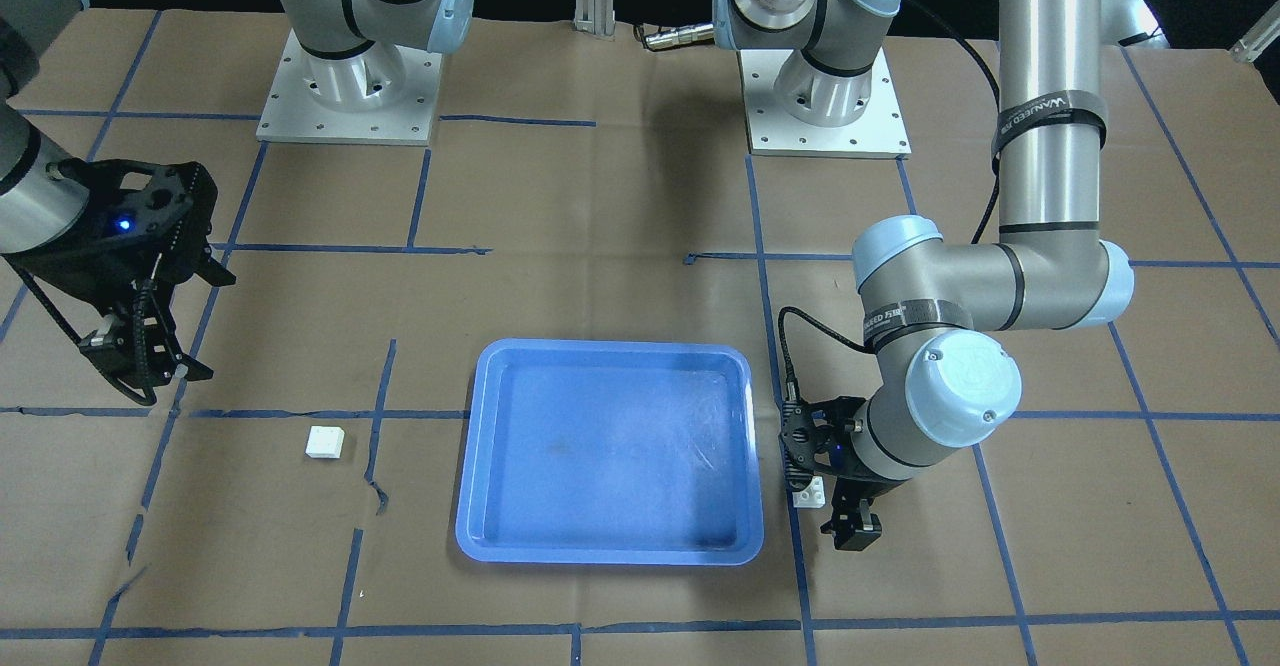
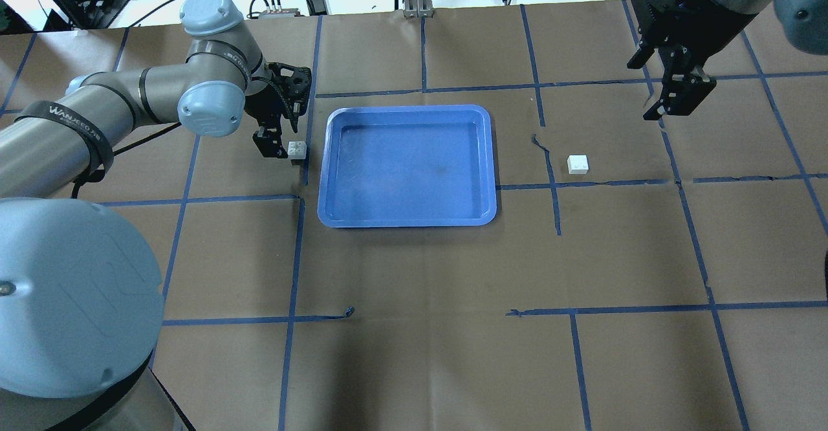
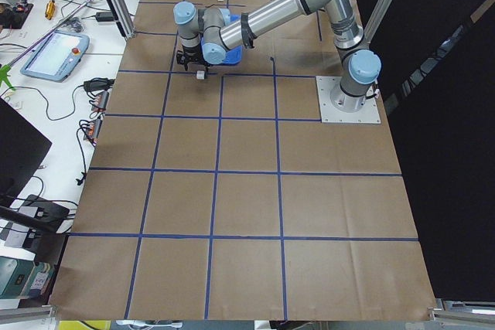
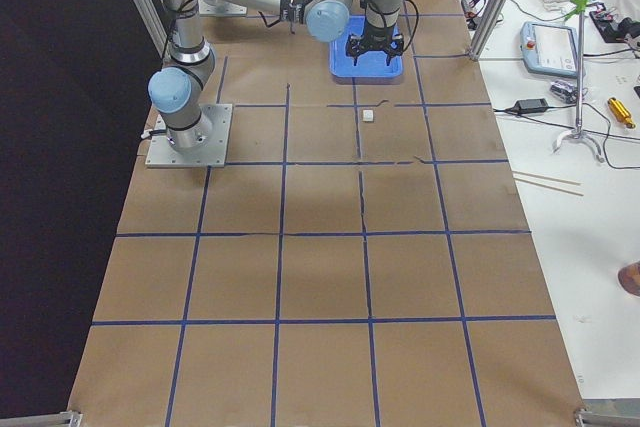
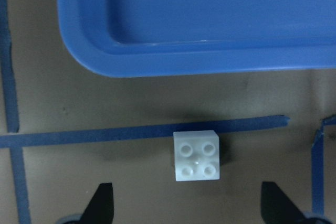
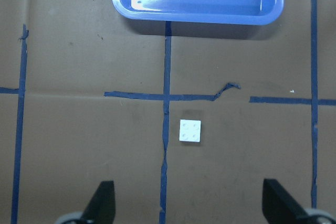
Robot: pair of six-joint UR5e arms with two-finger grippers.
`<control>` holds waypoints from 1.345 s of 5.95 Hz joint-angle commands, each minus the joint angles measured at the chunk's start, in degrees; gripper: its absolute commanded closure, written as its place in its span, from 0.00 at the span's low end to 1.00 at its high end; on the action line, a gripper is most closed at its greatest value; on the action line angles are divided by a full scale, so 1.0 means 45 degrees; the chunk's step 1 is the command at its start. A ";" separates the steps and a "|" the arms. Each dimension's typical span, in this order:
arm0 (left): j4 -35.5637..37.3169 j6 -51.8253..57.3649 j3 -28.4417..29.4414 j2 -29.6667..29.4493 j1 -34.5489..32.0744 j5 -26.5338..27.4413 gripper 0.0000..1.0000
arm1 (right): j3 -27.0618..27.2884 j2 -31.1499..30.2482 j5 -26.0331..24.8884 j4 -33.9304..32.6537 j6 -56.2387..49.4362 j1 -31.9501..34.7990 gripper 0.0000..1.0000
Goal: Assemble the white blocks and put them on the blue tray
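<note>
One white block (image 5: 197, 156) lies studs up on the brown paper, just off the short edge of the blue tray (image 5: 210, 14). My left gripper (image 5: 189, 205) is open and low over it, with a fingertip on each side and not touching. The same block (image 2: 297, 150) and left gripper (image 2: 283, 148) show in the overhead view. The second white block (image 2: 577, 164) lies alone on the other side of the tray (image 2: 407, 165). My right gripper (image 2: 679, 101) is open and empty, raised above and beyond it. That block (image 6: 190, 130) shows in the right wrist view.
The tray (image 1: 610, 446) holds nothing. Blue tape lines grid the brown paper, with a torn strip (image 2: 540, 143) near the second block. The two arm bases (image 1: 350, 86) stand at the table's robot side.
</note>
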 commanded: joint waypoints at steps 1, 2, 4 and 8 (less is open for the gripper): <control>0.0023 0.0038 -0.0274 -0.0175 0.0000 -0.0004 0.04 | 0.0010 0.0975 0.0237 0.0009 -0.0623 -0.0340 0.00; 0.0159 0.0057 -0.0235 -0.0233 0.0000 -0.0044 0.18 | 0.0010 0.1695 0.0237 -0.0030 -0.0565 -0.0421 0.00; 0.1097 0.0214 -0.0371 -0.0351 0.0000 -0.0064 0.99 | 0.0030 0.2618 0.0237 -0.0360 -0.0060 -0.0421 0.00; -0.0476 -0.0310 -0.0059 0.1517 -0.0290 -0.0372 1.00 | 0.2895 0.2718 0.0510 -0.4941 0.1112 -0.0421 0.00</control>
